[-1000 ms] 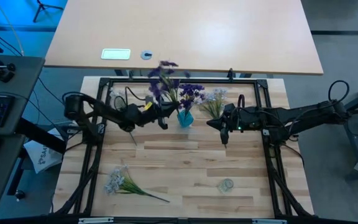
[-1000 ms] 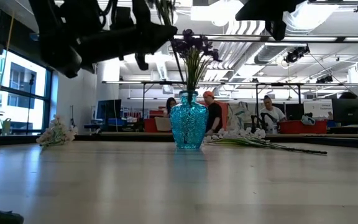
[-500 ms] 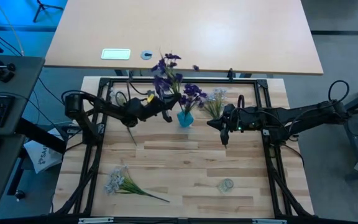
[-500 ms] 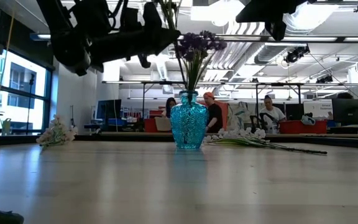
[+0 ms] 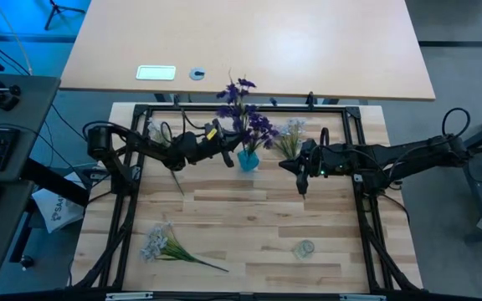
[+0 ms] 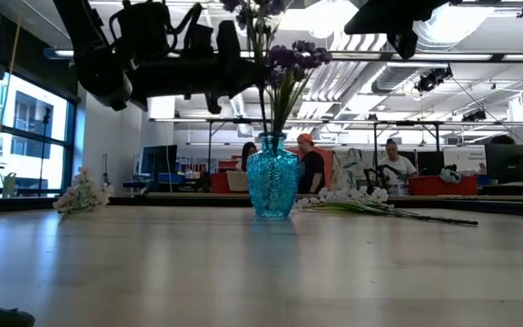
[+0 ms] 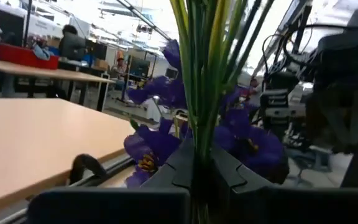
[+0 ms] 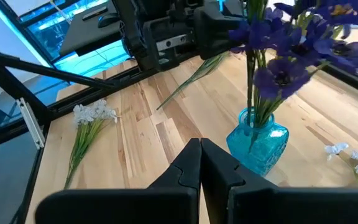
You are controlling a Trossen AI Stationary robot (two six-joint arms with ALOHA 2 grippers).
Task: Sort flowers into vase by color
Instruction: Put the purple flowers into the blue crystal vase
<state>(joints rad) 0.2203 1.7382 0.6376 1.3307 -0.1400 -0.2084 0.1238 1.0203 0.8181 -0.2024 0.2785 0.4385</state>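
Purple sprig [image 5: 239,104] clamped by its green stems in the left gripper [image 5: 224,155], blooms up, long axis close to upright in the low view and leaning toward the upper edge in the high view. Gripper just left of the blue glass vase [image 5: 248,159] at frame centre, stem ends seemingly already at or inside the neck beside the purple sprig [image 5: 262,127] standing there; probably only a short drop and a release left. Left arm plainly the nearer one. Right gripper [image 5: 303,178] clenched on nothing, hanging just right of the vase over the slatted wooden table [image 5: 258,226]. Counted: one blue vase; two purple sprigs, one held, one in the vase; three pale sprigs, one [image 5: 289,138] lying just right of the vase at upper centre, another [image 5: 167,246] at upper left partly under the left arm, the third lying at lower left, well apart. Small clear glass thing [image 5: 305,248] at lower right, possibly a second vase; hard to tell.
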